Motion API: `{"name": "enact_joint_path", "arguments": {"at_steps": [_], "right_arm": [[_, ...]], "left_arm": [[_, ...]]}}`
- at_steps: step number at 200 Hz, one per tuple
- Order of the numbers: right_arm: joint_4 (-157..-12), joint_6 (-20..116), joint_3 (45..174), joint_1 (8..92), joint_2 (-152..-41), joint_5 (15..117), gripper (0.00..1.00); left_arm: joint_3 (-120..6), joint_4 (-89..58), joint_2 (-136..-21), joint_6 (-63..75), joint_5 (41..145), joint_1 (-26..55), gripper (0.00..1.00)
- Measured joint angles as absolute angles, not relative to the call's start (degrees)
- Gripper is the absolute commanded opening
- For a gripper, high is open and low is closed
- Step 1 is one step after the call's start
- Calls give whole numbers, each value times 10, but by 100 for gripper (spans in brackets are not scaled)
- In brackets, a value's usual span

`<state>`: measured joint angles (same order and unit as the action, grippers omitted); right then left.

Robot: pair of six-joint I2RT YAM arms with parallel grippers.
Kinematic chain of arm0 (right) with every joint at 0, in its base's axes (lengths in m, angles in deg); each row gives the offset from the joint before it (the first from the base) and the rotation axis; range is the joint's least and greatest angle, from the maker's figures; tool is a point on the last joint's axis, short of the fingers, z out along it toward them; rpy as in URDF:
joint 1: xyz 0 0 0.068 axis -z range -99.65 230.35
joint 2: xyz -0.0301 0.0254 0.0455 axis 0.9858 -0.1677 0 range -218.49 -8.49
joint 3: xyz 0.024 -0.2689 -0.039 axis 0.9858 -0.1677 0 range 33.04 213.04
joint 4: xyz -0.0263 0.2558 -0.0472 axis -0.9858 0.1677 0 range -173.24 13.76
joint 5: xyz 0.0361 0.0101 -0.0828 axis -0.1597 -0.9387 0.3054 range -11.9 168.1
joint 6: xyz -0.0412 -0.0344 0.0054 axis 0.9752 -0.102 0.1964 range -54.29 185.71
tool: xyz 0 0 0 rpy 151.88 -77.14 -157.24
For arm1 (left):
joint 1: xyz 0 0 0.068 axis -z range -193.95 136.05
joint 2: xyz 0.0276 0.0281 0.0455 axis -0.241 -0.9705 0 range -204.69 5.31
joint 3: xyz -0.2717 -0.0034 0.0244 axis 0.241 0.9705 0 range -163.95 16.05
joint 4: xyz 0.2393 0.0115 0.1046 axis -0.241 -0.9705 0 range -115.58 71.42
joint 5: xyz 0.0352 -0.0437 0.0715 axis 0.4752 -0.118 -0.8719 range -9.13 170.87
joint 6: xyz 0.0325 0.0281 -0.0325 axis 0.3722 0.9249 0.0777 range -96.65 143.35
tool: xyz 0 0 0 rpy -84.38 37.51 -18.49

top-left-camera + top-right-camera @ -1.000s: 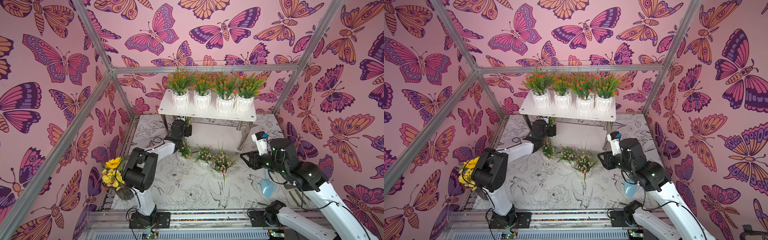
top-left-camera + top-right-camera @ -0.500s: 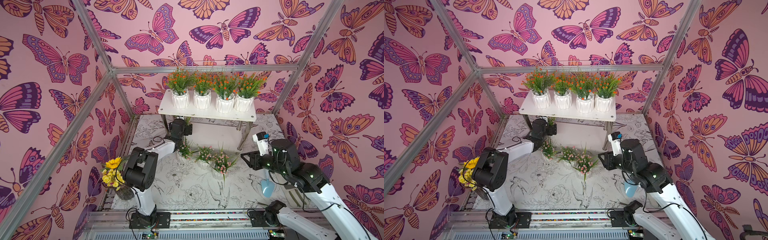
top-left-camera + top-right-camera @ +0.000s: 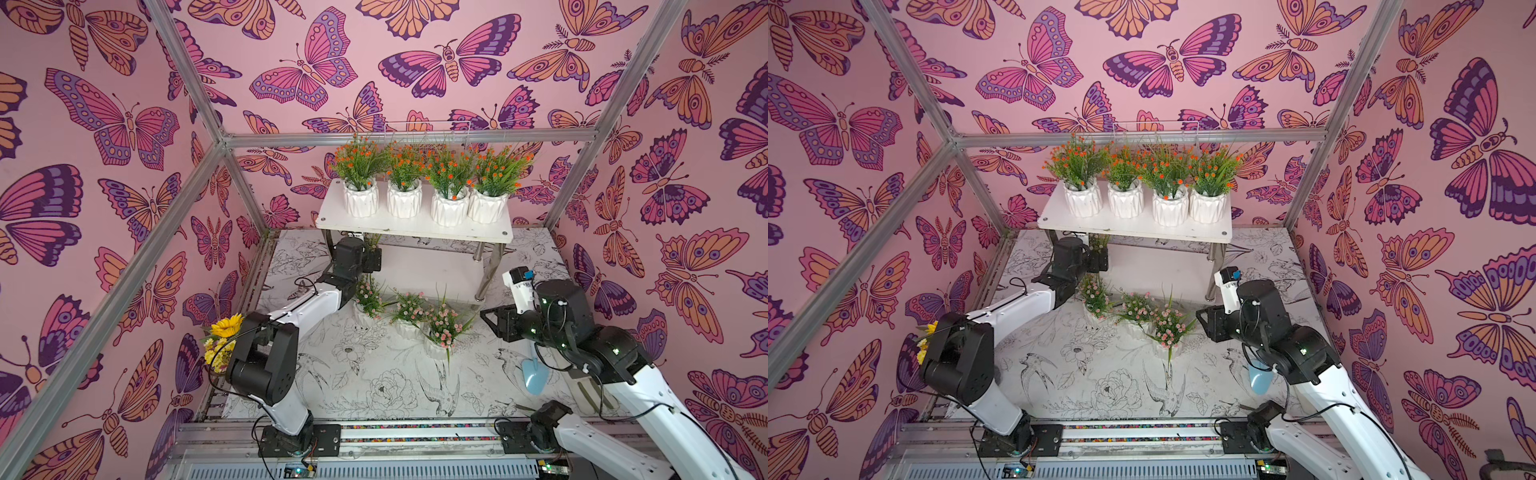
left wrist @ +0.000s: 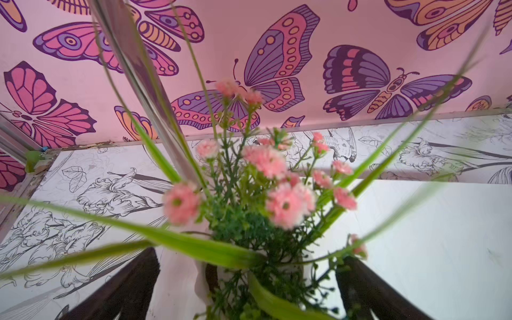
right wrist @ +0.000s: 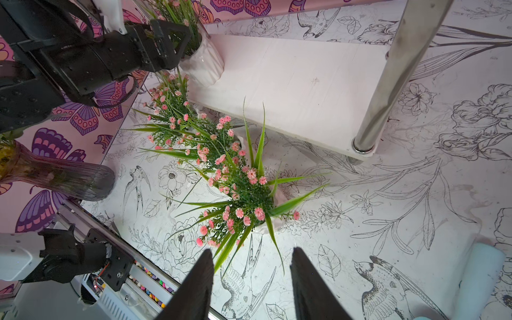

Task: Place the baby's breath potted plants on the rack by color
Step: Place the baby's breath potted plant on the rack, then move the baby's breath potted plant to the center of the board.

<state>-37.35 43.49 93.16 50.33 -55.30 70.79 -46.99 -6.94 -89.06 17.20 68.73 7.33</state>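
Where the table (image 3: pixel 374 395) meets its near edge, only bystanders: sunflower vase (image 3: pixel 222 345) at the left edge, pale blue object (image 3: pixel 534 376) toward the right edge. Neither is part of the sort.

Right gripper (image 5: pixel 251 251) hovers just short of the nearest pink plant (image 3: pixel 441 332). Its fingers are partly spread with nothing between them. It points at that pot, so probably staged for the next pickup.

Three pink plants stand on the table in a slanting row from mid-table toward the rack's left end: nearest, middle pink plant (image 3: pixel 409 309), far pink plant (image 3: pixel 368 297). Their foliage overlaps. Judgement: a grip low on the pot would snag fewer neighbouring sprigs.

Left gripper (image 3: pixel 372 258) is at the left end of the lower board (image 3: pixel 428 270). Its fingers are spread wide either side of the fourth pink plant (image 5: pixel 203 65). The pot stands on the board beside a metal leg (image 4: pixel 144 91). The left wrist view shows a gap on at least one side, so the pot looks to be bearing its own weight. It sits at the end, presumably to leave room for three more.

At the table's far edge, the top board (image 3: pixel 411 226) carries four orange plants (image 3: pixel 449 183) side by side and is full. Hence pink goes below.

Progress estimate: five of eight placed.
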Motion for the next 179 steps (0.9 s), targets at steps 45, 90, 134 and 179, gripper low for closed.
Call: {"name": "enact_joint_path", "arguments": {"at_steps": [45,90,134,179], "right_arm": [[-382,435,924,503,-553,708,48],[-391,434,910,503,-553,711,48],[-412,419,853,503,-553,727,47],[-436,385,770,503,-549,740,46]], "left_arm": [[-446,-134,-836,168,709,75,100],[-420,-175,-784,162,724,78,100],[-384,-173,-715,145,725,95,100],[-326,-187,-626,123,722,118,100]]}}
